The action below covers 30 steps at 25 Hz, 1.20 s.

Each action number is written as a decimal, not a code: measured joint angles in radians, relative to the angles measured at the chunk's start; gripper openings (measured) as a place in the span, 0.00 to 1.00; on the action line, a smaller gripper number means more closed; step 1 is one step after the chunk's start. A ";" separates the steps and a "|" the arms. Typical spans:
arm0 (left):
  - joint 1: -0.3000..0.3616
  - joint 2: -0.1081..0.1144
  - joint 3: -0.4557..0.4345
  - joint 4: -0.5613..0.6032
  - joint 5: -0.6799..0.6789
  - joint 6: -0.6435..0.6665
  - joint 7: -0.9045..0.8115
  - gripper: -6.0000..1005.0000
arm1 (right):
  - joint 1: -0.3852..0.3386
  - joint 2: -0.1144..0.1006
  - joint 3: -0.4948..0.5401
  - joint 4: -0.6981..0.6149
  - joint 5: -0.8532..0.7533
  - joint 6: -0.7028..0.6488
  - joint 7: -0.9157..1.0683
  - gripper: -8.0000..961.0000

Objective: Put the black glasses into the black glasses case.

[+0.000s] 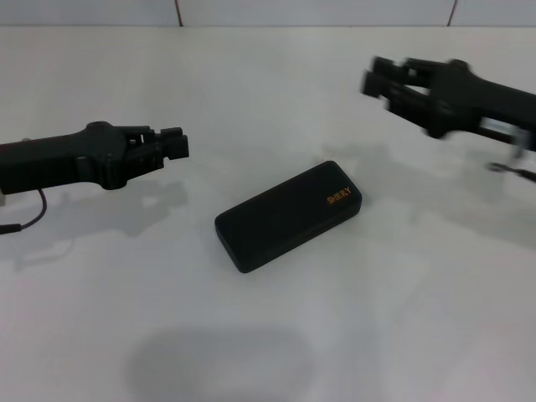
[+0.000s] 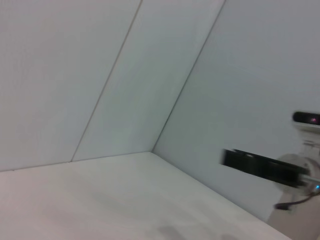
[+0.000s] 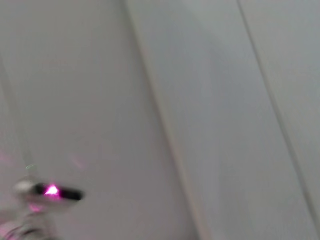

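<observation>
The black glasses case (image 1: 287, 215) lies shut on the white table (image 1: 402, 318), near the middle, with its gold lettering toward the right end. The black glasses are out of view. My left gripper (image 1: 174, 144) hovers to the left of the case, a hand's width away, shut and holding nothing. My right gripper (image 1: 378, 77) hangs above and behind the case's right end, well apart from it and blurred by motion. It also shows far off in the left wrist view as a dark bar, the right gripper (image 2: 235, 159).
A pale panelled wall (image 1: 318, 10) runs along the far edge of the table. A thin cable (image 1: 29, 216) hangs under my left arm. The right wrist view holds only wall panels and a small lit device (image 3: 50, 192).
</observation>
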 joint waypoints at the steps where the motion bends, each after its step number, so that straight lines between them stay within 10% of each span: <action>1: 0.005 -0.004 0.000 0.015 0.000 0.001 -0.007 0.06 | -0.008 -0.023 0.021 0.005 -0.033 -0.060 0.005 0.14; 6: 0.018 -0.002 0.001 0.042 -0.002 0.056 0.007 0.16 | -0.064 -0.144 0.178 0.024 -0.298 -0.364 0.031 0.25; 8: 0.020 0.001 0.006 0.042 0.006 0.085 0.028 0.22 | -0.082 -0.156 0.253 0.022 -0.409 -0.434 0.029 0.32; 10: 0.019 0.001 0.010 0.042 0.019 0.105 0.047 0.44 | -0.108 -0.152 0.348 0.006 -0.529 -0.486 0.028 0.47; 17: 0.012 -0.008 0.011 0.043 0.031 0.118 0.065 0.69 | -0.140 -0.095 0.564 -0.052 -0.778 -0.528 0.047 0.84; 30: 0.008 -0.023 0.009 0.043 0.026 0.129 0.066 0.86 | -0.117 -0.077 0.588 -0.063 -0.827 -0.524 0.053 0.91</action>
